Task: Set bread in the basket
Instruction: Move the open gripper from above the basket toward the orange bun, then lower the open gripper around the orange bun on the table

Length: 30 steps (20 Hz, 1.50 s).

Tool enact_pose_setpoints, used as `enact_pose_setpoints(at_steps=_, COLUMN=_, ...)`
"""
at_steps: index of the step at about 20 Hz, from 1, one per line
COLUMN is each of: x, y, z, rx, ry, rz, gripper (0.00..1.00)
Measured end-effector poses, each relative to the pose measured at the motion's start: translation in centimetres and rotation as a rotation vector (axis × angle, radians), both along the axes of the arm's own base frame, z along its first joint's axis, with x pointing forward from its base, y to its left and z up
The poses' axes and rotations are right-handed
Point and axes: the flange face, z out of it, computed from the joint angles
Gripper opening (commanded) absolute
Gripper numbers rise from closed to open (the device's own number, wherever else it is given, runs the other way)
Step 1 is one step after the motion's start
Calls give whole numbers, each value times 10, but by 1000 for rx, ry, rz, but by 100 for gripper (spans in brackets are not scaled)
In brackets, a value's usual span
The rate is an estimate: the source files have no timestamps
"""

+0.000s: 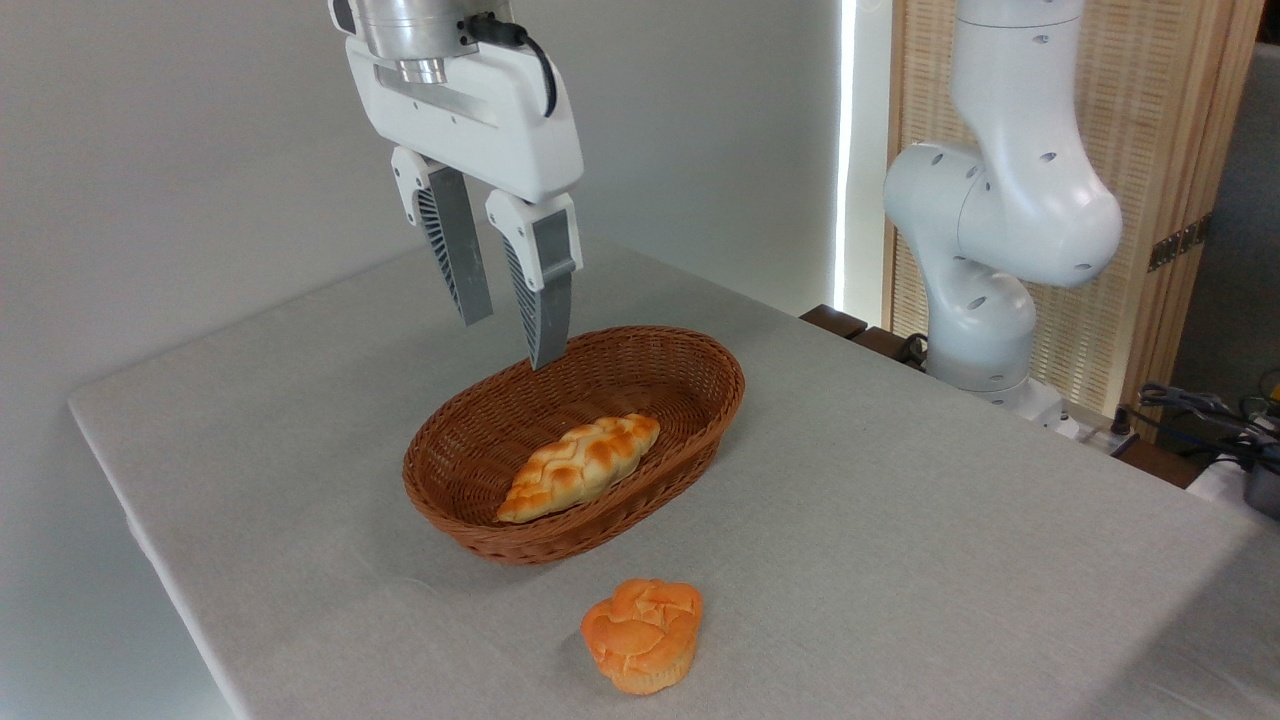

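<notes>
The bread (642, 634), a small orange-golden muffin-shaped bun with a cracked top, sits on the grey tablecloth near the front edge, just in front of the basket. The basket (700, 365) is an oval brown wicker one in the middle of the table. My gripper (512, 340) hangs open above the basket's far left rim, well above and behind the bun, with nothing between its fingers.
A longer pale-golden braided loaf (580, 467) lies inside the basket. The arm's white base (985, 300) stands at the table's far right edge, with cables (1200, 410) beyond it. The table's left edge (150, 560) drops off well to the left of the basket.
</notes>
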Motion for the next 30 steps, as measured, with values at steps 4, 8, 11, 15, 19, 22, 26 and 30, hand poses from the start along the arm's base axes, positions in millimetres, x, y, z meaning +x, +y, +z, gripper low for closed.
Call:
enact_pose_setpoints(at_steps=4, x=2, y=5, z=2, rx=-1, ry=-18, rz=9, gripper=100)
enact_pose_setpoints(at_steps=8, x=2, y=5, z=2, rx=-1, ry=-21, rz=9, gripper=100)
enact_pose_setpoints(at_steps=11, x=2, y=5, z=2, rx=-1, ry=-21, rz=8, gripper=100)
enact_pose_setpoints(at_steps=15, x=3, y=4, z=-1, rx=-1, ry=-19, rz=8, gripper=100)
enact_pose_setpoints(at_steps=19, x=12, y=26, z=-31, rx=1, ry=-61, rz=50, gripper=100)
enact_pose_setpoints(at_steps=22, x=4, y=82, z=-58, rx=1, ry=-91, rz=85, gripper=100)
enact_pose_setpoints(at_steps=26, x=-11, y=126, z=-106, rx=-3, ry=-80, rz=116, gripper=100)
enact_pose_setpoints(at_steps=30, x=-20, y=137, z=-139, rx=-8, ry=-45, rz=139, gripper=100)
